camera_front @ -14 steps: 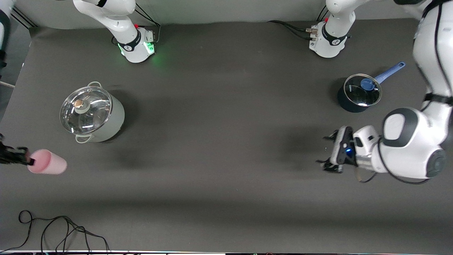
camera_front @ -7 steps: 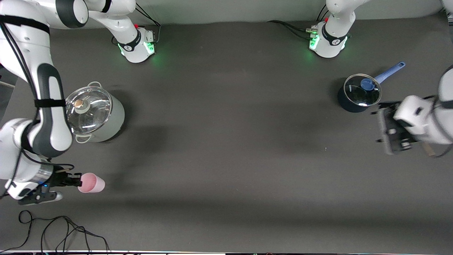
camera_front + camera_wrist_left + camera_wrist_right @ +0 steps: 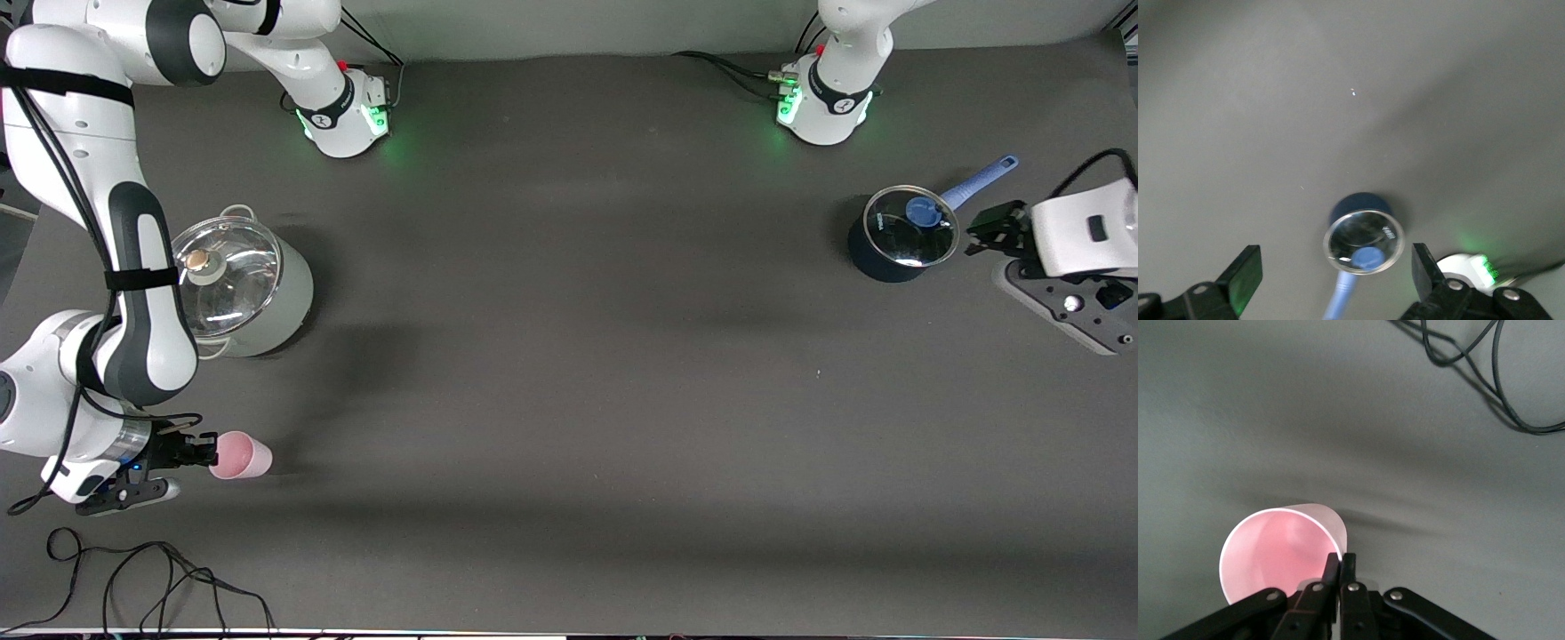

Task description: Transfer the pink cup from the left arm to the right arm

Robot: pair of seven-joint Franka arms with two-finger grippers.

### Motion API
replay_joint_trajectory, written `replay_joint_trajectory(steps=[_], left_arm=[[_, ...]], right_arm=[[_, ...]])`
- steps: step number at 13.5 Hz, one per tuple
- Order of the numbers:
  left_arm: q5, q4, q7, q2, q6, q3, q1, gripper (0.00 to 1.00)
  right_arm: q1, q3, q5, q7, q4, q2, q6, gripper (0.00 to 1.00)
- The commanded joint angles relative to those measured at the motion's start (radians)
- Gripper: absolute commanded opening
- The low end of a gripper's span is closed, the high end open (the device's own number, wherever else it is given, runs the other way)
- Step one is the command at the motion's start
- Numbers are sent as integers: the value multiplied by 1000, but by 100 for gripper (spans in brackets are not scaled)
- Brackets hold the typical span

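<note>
Pinching the pink cup (image 3: 242, 456) by its rim, right gripper (image 3: 206, 451) hung over the table (image 3: 569, 373) | left gripper (image 3: 991, 229) spread beside the blue saucepan (image 3: 902, 233)

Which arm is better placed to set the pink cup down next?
Right. The right gripper is shut on the rim of the small pale-pink plastic cup, low over the table. The left gripper hangs open beside the blue lidded saucepan.

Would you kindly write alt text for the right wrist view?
The right gripper, jaws shut on the rim, holds the pink cup with its mouth toward the camera over the dark table. A black cable loops across the table.
</note>
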Motion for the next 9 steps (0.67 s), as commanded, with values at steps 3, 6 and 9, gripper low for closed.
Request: replay_joint_trajectory(steps=[3,6,9], left_arm=[[-21,28,-304,-7,-115,3,-14,100],[-111,29,-337,-5,-162,9,2,100],[-100,26,-337,-4,-169,14,-3,100]], right_arm=[[2,-4,23,-46,-9,22,27,0],[-1,-6,22,-81,-25,19,19,51],[-4,-17,22,-112,-25,-5,-41,94]])
